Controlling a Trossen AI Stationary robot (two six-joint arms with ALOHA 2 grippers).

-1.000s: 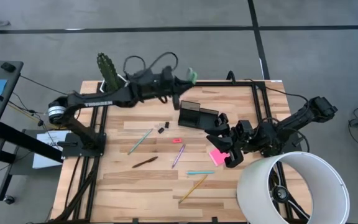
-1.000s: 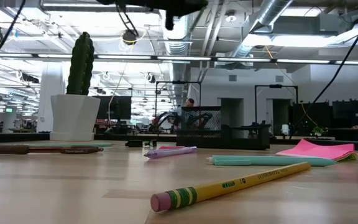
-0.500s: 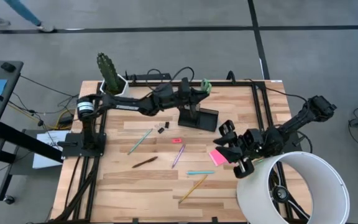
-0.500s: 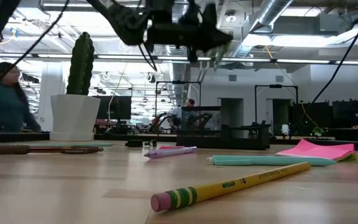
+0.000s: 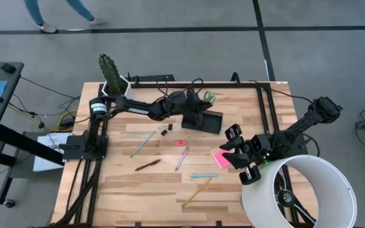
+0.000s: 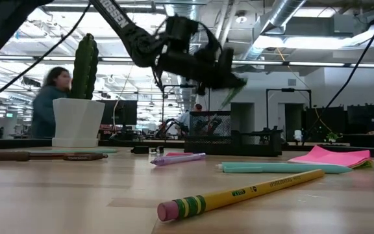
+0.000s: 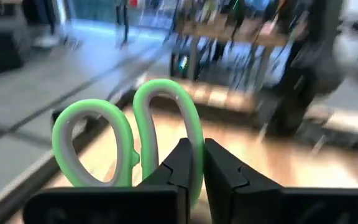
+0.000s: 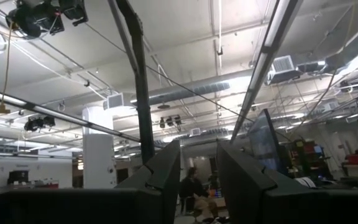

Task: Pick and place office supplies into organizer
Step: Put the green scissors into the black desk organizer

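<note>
The left gripper (image 7: pixel 193 163) is clamped tight at the table's far edge, while the right gripper (image 5: pixel 241 158) seemingly hangs half-parted, tilted upward.

White lettering "…SSEN" on the left arm (image 6: pixel 119 21); green print on the yellow pencil (image 6: pixel 239 193) is illegible.

Scissors (image 5: pixel 209 97) hang seemingly above the organizer (image 5: pixel 203 120).

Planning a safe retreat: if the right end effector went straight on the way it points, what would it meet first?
Probably nothing: the right end effector points upward toward distant ceiling pipes; its path looks free.
</note>
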